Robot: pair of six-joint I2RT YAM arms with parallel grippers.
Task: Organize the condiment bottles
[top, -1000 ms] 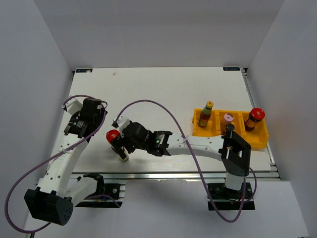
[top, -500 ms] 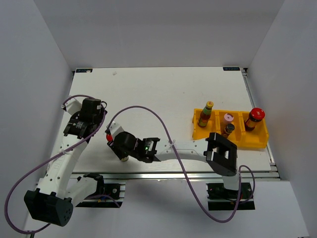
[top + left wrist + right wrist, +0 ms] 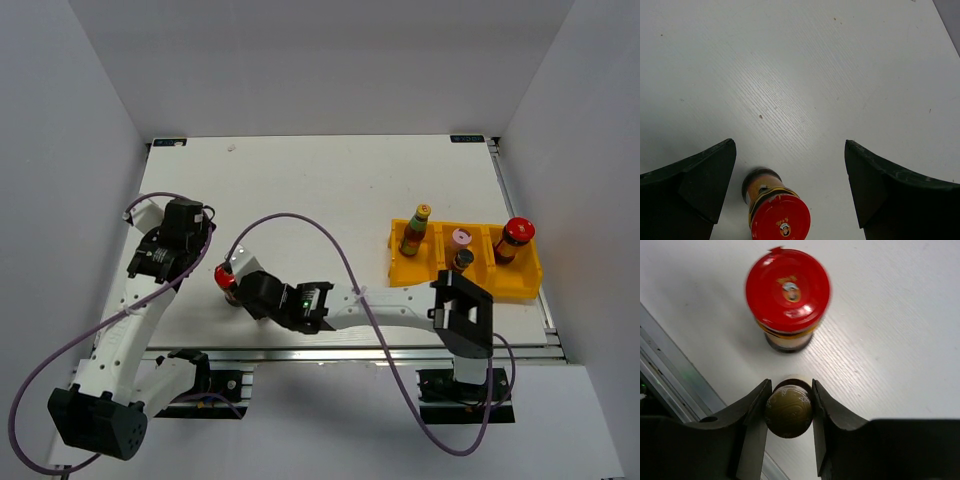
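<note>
At the near left of the table (image 3: 330, 190), our right end effector (image 3: 789, 392) is clamped shut on a slim bottle (image 3: 789, 411), one finger on each side just under its rounded olive-gold cap. We cannot tell whether the bottle's foot is on the table or just off it. We judge it light, rigid and smooth, probably glass. A pinch that high may let the body swing or slip, so a hold lower on the shoulder would be safer, with the bottle kept upright. Just beyond it, close but apart, a red jar (image 3: 787, 290) stands upright. It looks stouter and heavier, with a wide cap, and is best taken around the body below the cap. Our left end effector (image 3: 790, 145) hangs above that jar with its fingers spread wide and nothing in them. Farther right, well apart from these, the tray (image 3: 520, 282) holds an orange-capped bottle (image 3: 414, 230) in its left compartment. A pink-capped bottle (image 3: 460, 238) and a black-capped bottle (image 3: 463, 259) share the middle one. A second red jar (image 3: 514, 240) sits in the right.
</note>
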